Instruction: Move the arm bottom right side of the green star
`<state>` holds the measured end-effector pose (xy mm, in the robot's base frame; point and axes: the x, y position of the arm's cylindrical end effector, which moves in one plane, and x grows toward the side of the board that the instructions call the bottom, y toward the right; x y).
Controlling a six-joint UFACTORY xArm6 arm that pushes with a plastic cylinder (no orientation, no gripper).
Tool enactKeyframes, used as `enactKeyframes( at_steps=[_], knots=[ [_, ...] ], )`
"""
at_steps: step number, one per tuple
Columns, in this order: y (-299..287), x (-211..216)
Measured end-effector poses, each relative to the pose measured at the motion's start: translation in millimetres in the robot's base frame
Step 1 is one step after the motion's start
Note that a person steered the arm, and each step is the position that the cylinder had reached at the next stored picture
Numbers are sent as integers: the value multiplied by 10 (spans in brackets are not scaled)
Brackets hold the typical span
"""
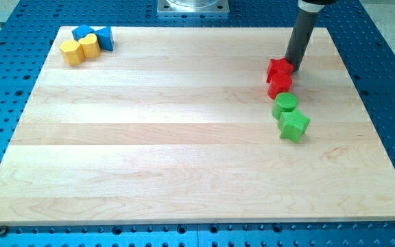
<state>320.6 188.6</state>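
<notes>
Tip (295, 68) above-right of star (294, 126), cylinder (285, 103) between

The scene is covered by a single camera, so no part of it is shared with a second view. The counter (184, 137) is looked down on steeply from above and from the side of the view's bottom edge, with the lens faced toward the view's top, where a metal mount (193, 6) is cut by the frame. The whole wooden board is taken in at middle range, its far edge seen narrower than its near edge, and a border of blue perforated surface (389, 82) is left around it. The rod (301, 41) is seen entering from the view's top right, its upper part cropped.
</notes>
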Motion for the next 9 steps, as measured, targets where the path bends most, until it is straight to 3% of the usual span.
enactKeyframes(
  at_steps=[1, 2, 3, 4, 5, 7, 8, 9],
  knots=[
    [-3, 0],
    [-9, -245],
    [-429, -615],
    [-1105, -641],
    [-1401, -641],
    [-1413, -641],
    [-1729, -13],
    [-1740, 916]
  ],
)
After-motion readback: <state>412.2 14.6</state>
